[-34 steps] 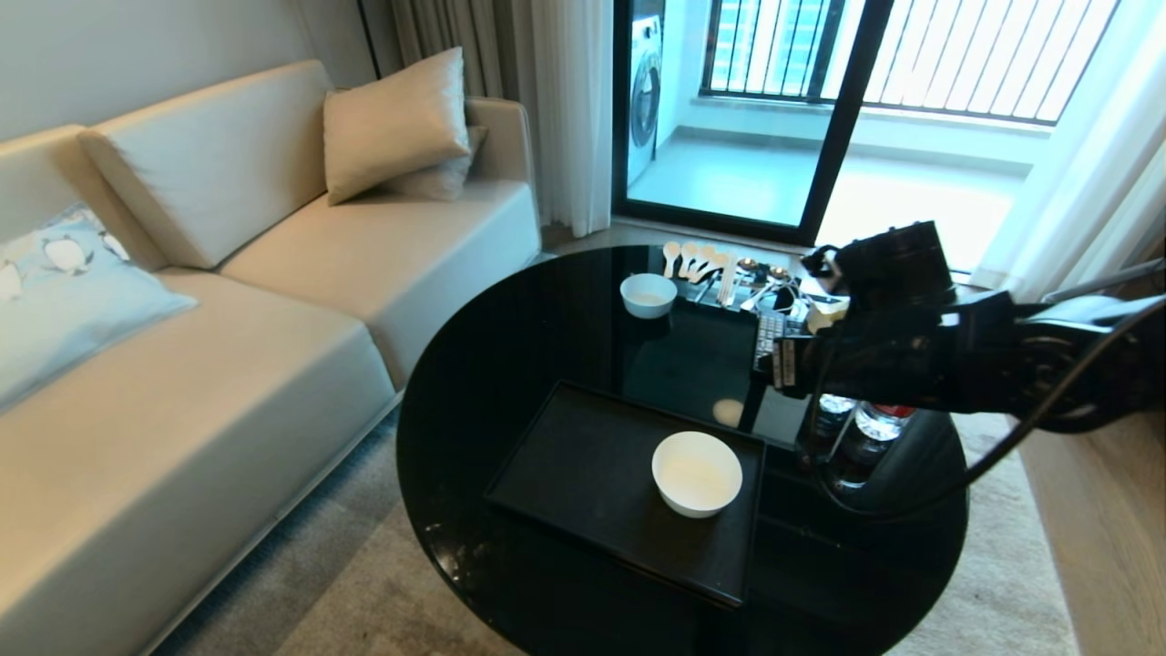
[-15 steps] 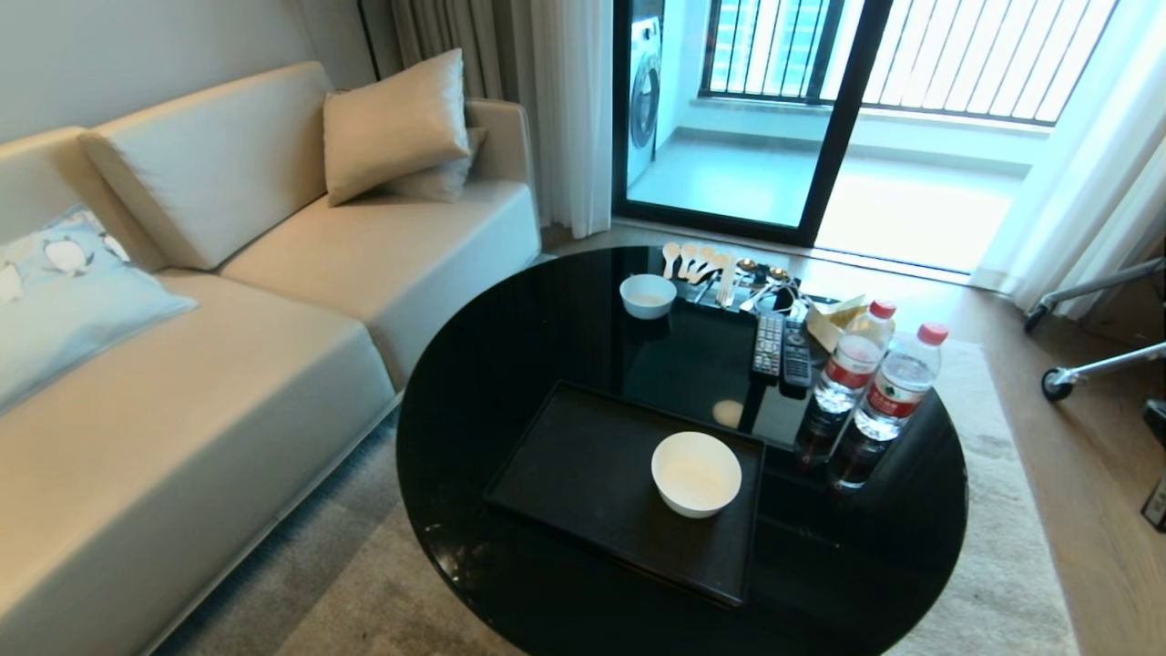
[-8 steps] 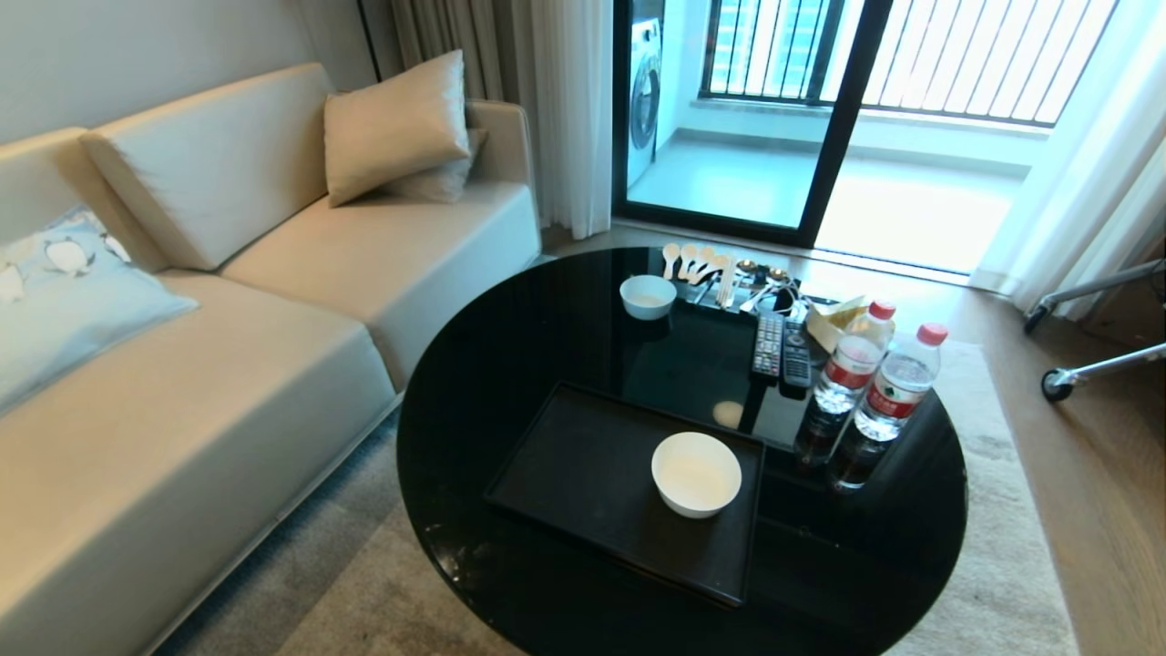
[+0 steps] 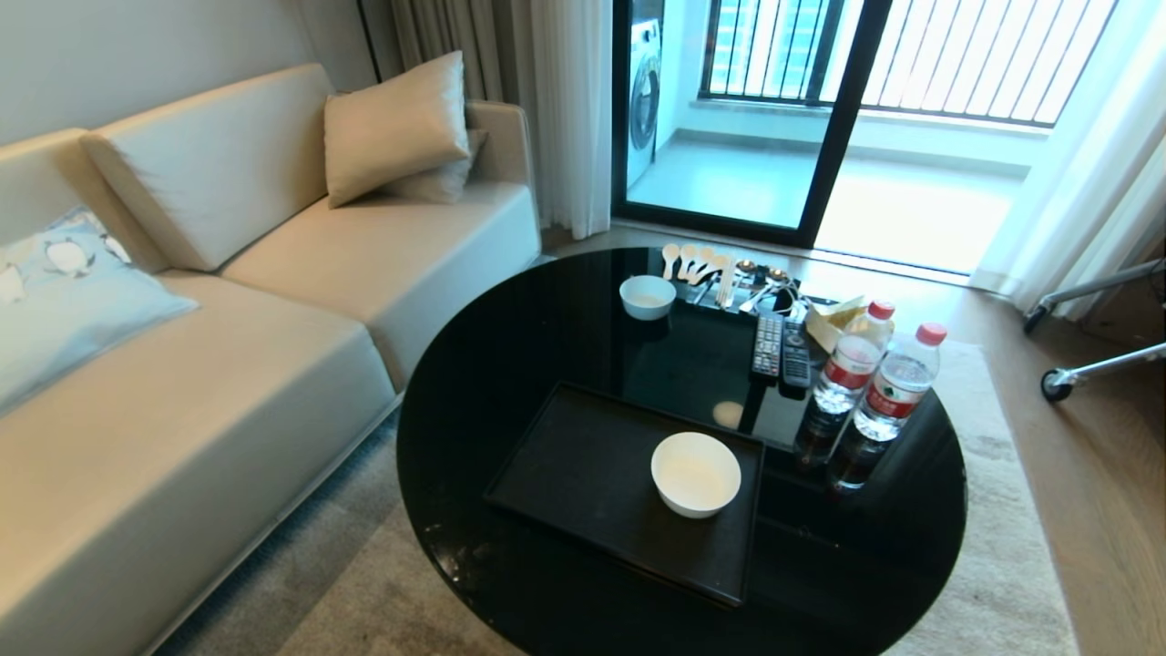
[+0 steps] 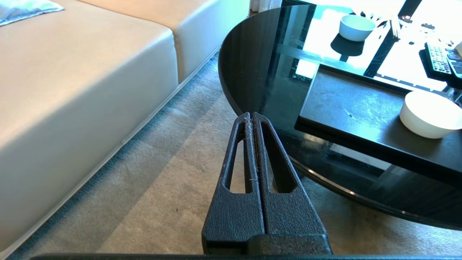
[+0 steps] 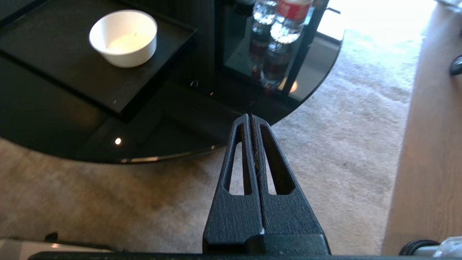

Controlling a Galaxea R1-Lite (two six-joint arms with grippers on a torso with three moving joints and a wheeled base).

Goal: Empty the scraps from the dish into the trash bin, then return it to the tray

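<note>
The dish (image 4: 696, 474), a deep plain white bowl, stands upright on the matte-black tray (image 4: 583, 465) near the tray's right end; its inside looks bare, with no scraps showing. The same dish (image 6: 123, 38) shows in the right wrist view and the dish (image 5: 429, 113) in the left wrist view. The trash bin is out of view. Neither arm is in the head view. My left gripper (image 5: 251, 115) hangs shut and empty over the carpet, short of the table's near left edge. My right gripper (image 6: 249, 116) is shut and empty by the table's near right edge.
The tray lies on a glossy black round table (image 4: 510, 346). At the table's far side stand a smaller white bowl (image 4: 648, 295), spoons (image 4: 694, 262), two remotes (image 4: 782, 348) and two water bottles (image 4: 879, 383). A beige sofa (image 4: 200, 346) runs along the left. Wheeled legs (image 4: 1057, 383) stand at right.
The right arm, which stretched over the table's right side in the earliest frame, has withdrawn out of the head view. The dish, the tray and the rest have stayed put.
</note>
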